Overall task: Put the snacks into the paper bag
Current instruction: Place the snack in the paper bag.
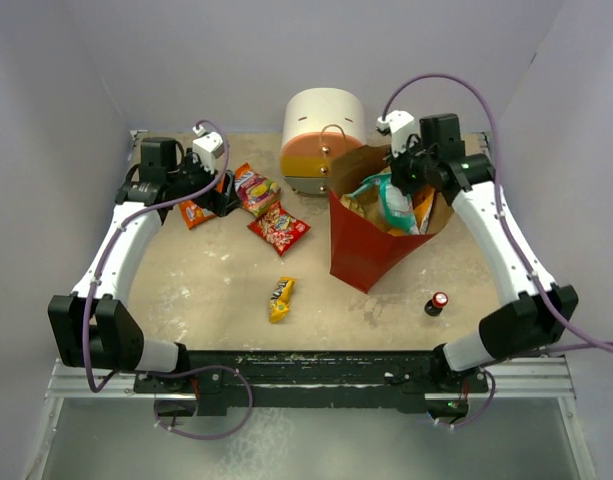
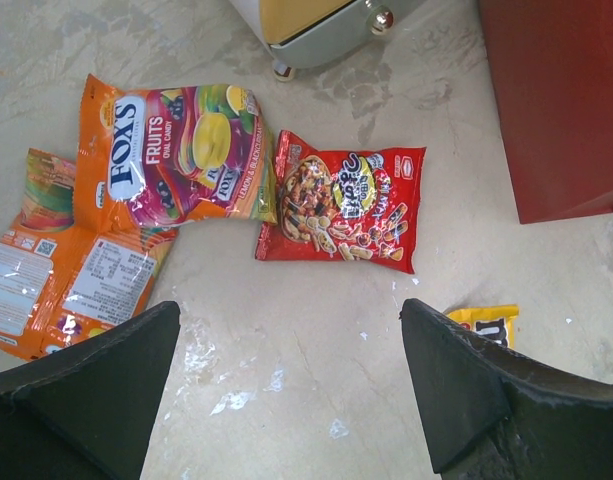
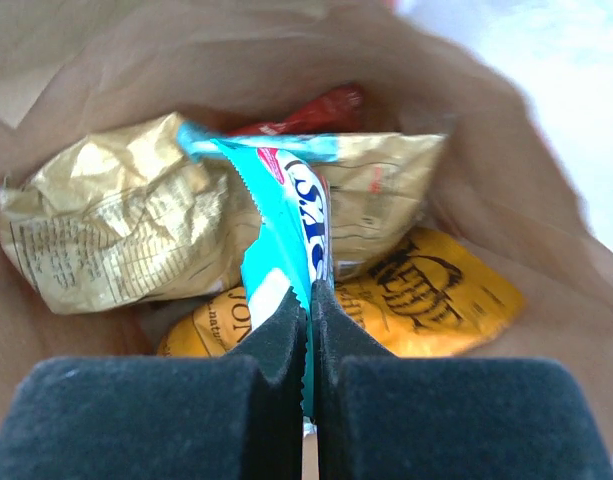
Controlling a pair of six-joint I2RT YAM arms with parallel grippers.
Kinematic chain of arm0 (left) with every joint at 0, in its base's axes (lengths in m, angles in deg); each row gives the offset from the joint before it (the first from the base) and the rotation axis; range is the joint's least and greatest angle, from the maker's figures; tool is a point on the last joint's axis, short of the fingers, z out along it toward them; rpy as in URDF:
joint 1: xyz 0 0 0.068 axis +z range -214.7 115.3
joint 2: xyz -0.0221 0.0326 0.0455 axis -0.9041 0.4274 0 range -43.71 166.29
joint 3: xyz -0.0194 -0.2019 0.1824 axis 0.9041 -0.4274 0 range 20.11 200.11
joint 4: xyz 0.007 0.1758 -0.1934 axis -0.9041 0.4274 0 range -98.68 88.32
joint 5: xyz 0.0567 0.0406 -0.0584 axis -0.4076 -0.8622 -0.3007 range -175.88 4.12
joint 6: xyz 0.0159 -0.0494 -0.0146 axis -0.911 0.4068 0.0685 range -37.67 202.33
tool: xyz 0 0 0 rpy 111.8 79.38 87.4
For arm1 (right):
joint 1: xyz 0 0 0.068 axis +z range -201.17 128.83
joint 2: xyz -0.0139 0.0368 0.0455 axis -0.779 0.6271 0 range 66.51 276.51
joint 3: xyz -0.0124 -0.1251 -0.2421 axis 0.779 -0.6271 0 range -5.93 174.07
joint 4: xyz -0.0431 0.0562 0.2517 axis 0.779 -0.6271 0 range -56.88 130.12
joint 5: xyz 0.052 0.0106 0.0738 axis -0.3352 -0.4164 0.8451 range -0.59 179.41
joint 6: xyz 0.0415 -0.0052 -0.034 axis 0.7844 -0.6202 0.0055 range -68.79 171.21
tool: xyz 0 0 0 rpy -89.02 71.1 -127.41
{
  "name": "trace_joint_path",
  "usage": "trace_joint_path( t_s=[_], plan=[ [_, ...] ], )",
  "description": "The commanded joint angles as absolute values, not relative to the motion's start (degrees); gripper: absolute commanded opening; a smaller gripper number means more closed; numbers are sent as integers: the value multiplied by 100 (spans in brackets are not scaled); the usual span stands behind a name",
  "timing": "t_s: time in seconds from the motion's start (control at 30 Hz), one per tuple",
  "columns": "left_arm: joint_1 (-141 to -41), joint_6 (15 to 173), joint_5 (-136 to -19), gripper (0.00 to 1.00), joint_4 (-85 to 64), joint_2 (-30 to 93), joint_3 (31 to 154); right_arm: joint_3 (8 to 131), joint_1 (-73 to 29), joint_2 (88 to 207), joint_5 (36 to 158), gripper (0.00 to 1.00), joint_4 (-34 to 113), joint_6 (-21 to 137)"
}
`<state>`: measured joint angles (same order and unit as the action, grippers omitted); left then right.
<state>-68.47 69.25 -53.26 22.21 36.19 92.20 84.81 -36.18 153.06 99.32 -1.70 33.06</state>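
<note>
The paper bag (image 1: pixel 371 250), red outside and brown inside, stands open at right centre. My right gripper (image 1: pixel 411 180) is over its mouth, shut on a teal candy bag (image 3: pixel 286 225) that hangs inside (image 1: pixel 394 205). Below it lie a tan packet (image 3: pixel 116 230), an orange chip bag (image 3: pixel 436 295) and a red one (image 3: pixel 321 108). My left gripper (image 1: pixel 218 190) is open and empty above the table at far left. Near it lie an orange packet (image 2: pixel 56 270), a Fox's fruits packet (image 2: pixel 176 150) and a red snack packet (image 2: pixel 344 200). A yellow bar (image 1: pixel 280 298) lies mid-table.
A round white-orange-yellow drawer unit (image 1: pixel 321 140) stands at the back, just behind the bag. A tiny red-capped bottle (image 1: pixel 438 303) stands right of the bag near the front. The enclosure walls close in on both sides.
</note>
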Motion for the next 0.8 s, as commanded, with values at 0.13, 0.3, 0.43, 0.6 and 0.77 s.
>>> trace_joint_path(
  t_s=[0.13,0.3,0.43,0.6,0.77],
  plan=[
    [-6830,6774,-5600,95,2040,3726,9599,8156,-3658,13928,9033,0,1040,4944],
    [-6832,6815,-5626,95,2076,3971,9848,7631,-3657,13364,8246,0,1361,6067],
    [-6830,6957,-5606,95,1997,4151,9890,7500,-3658,13314,7871,0,1269,6822],
    [-6830,7058,-5624,95,2000,4378,9987,7460,-3653,13604,7496,0,1438,7673],
    [-6835,7118,-5698,95,1976,4465,9982,7492,-3658,13941,7679,5,1258,8163]
  ],
)
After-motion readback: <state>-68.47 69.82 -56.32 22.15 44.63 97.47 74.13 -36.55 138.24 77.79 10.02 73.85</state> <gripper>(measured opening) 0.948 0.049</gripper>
